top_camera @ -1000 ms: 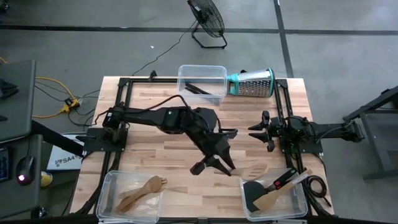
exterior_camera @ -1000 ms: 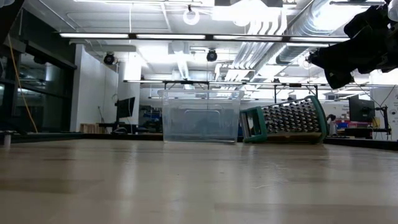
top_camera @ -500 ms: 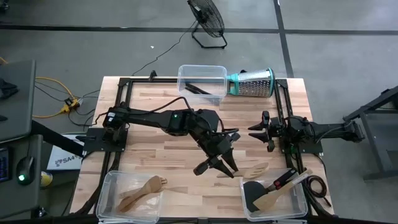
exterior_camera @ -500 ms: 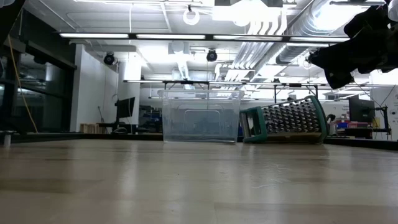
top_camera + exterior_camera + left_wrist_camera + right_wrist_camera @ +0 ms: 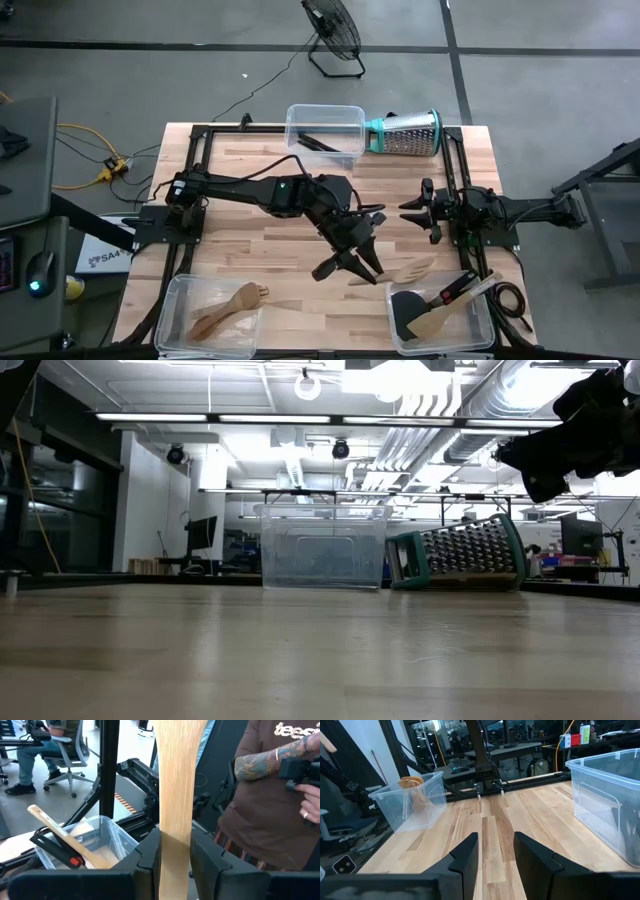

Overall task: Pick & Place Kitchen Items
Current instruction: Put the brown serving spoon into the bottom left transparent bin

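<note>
Holding steady since half a sec ago, my left pincer [image 5: 349, 269] stays clamped narrow on pale slotted wooden spatula [image 5: 405, 271], w/ blade jutting past fingertips.

- Wooden table [image 5: 250, 225], light butcher-block top.
- Three clear plastic bins [image 5: 325, 136] on it: one far edge, two near corners.
- Steel grater [image 5: 405, 133], lying sideways beside far bin.

grey concrete floor [image 5: 560, 60] — black floor fan [image 5: 333, 30], ceiling striplights [image 5: 210, 417].
</note>
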Controlling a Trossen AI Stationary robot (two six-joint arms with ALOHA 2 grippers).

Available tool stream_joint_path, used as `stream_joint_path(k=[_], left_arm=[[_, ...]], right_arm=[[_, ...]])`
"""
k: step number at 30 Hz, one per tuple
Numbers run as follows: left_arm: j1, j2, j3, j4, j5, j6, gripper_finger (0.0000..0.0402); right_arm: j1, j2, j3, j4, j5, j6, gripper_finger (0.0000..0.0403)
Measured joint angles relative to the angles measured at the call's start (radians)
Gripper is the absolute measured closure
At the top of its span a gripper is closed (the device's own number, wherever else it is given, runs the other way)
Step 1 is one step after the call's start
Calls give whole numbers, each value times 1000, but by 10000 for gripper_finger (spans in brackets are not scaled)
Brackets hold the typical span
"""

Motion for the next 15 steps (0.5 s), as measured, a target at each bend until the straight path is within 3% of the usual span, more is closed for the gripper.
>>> stream_joint_path(k=[15], left_arm=[[0, 0, 0, -2, 0, -23, 329]], right_arm=[[0, 0, 0, 0, 0, 0, 286]])
